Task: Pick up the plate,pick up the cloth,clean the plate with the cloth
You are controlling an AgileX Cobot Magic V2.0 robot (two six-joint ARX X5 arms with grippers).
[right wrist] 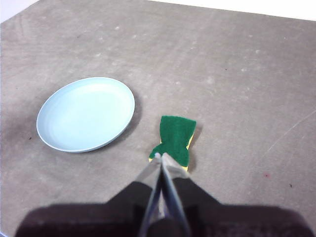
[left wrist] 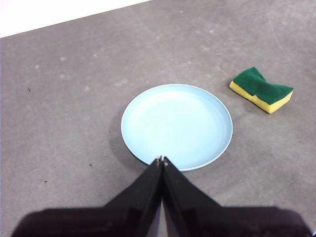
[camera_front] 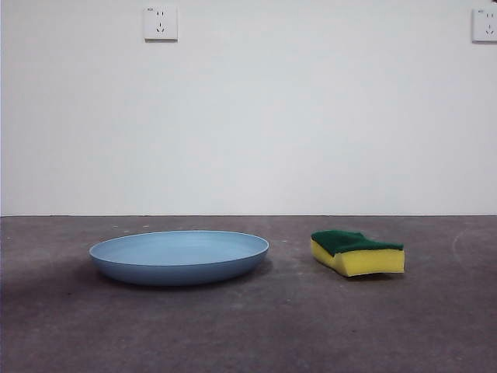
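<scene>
The light-blue plate point(camera_front: 178, 256) lies flat on the grey table, left of centre in the front view. The cloth point(camera_front: 358, 251), a yellow sponge with a green scouring top, lies to its right, apart from it. My left gripper point(left wrist: 161, 160) hangs high above the table with its jaws shut and empty, its tips over the near rim of the plate point(left wrist: 177, 126); the cloth point(left wrist: 261, 89) shows beyond. My right gripper point(right wrist: 160, 157) is also raised, shut and empty, its tips over the near end of the cloth point(right wrist: 176, 140), with the plate point(right wrist: 86, 113) off to one side.
The grey table point(camera_front: 248, 326) runs back to a white wall with two sockets point(camera_front: 160, 22). Bare tabletop surrounds both objects. Neither arm shows in the front view.
</scene>
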